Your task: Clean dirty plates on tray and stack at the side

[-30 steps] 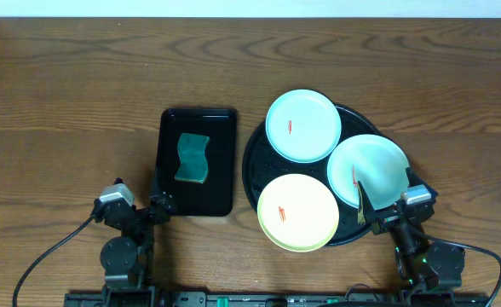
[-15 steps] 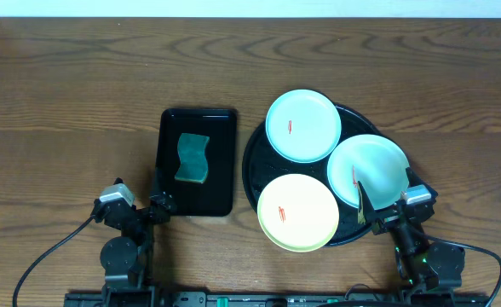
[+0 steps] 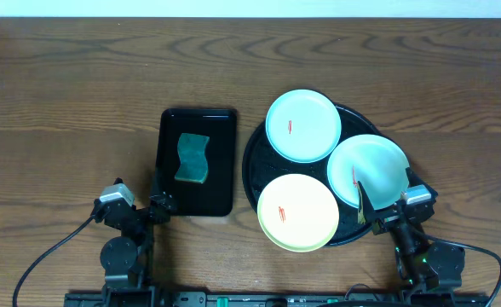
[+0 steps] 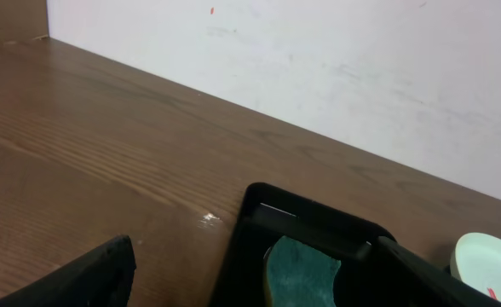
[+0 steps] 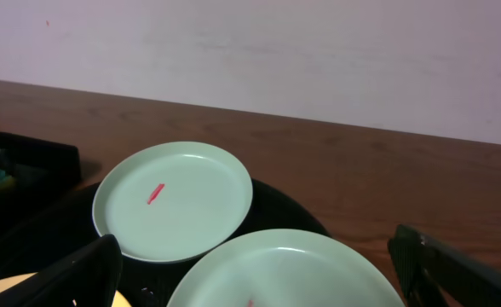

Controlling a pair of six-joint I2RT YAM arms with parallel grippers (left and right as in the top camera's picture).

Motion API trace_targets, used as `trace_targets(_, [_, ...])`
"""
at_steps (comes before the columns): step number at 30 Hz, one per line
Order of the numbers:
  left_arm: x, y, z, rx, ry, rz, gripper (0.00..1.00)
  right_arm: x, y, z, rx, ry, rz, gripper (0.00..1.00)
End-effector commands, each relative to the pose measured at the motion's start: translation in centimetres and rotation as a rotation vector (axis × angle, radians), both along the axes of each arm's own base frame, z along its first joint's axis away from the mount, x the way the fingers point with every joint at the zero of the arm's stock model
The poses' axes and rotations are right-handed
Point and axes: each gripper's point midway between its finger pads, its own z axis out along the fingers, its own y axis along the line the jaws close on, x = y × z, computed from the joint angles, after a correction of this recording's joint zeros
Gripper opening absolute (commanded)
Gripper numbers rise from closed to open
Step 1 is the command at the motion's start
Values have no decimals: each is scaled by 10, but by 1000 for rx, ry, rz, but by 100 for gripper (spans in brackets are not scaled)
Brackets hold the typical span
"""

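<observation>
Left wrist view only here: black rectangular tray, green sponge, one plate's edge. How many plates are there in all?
Observer: Three, on the round black tray: light blue, mint, yellow.
Operator: Any cleaned?
Observer: No, each shows red-orange streaks.
Operator: And the other arm?
Observer: The right gripper is open and empty, at the mint plate's near side.

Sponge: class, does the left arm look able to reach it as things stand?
Probably yes. The sponge lies uncovered in the rectangular tray, just ahead of the open left gripper, with nothing between them except the tray's low rim.
</observation>
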Motion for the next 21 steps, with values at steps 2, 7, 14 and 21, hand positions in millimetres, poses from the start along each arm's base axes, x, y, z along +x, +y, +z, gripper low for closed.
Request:
trace_targets(2, [-2,3,-18,17,64,14,88,0,1,-3,1,8,4,99])
trace_targets(7, [-2,3,-18,17,64,13,88,0,1,-3,1,8,4,99])
trace_targets(14, [-2,3,-18,17,64,14,88,0,1,-3,1,8,4,99])
trace_targets(21, [-2,3,-18,17,64,13,88,0,1,-3,1,8,4,99])
